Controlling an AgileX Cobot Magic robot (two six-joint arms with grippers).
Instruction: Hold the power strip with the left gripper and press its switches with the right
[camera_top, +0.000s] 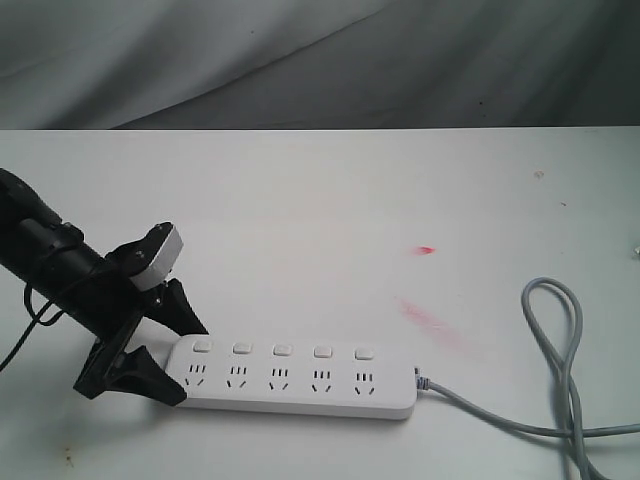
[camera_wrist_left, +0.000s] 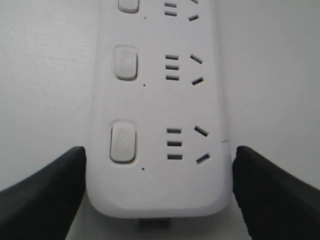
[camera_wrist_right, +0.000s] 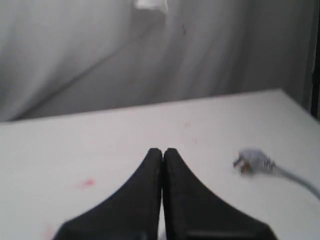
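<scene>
At the lower centre of the exterior view, the power strip (camera_top: 295, 380) lies flat on the white worktop (camera_top: 330, 200), its long axis running left to right. The switches (camera_top: 282, 350) sit in a row along its far edge, all uncovered. Its left end sits between the two fingers of the left end effector (camera_top: 187, 363).

In the left wrist view the black fingers (camera_wrist_left: 45, 195) flank both long sides of the strip (camera_wrist_left: 160, 190). They are at its edges or just beside them; whether they actually clamp it cannot be told.

From the strip's right end the grey cord (camera_top: 560, 350) leaves and loops up along the right edge of the frame, crossing itself near the lower right corner. Two red smears (camera_top: 430, 322) mark the worktop above and to the right of the strip.

The worktop above the strip is bare up to its back edge, where a grey cloth (camera_top: 300, 60) hangs.

The right end effector (camera_wrist_right: 162, 152) shows only in its own wrist view, fingers pressed together with nothing between them, with the cord's plug (camera_wrist_right: 252, 161) near.
</scene>
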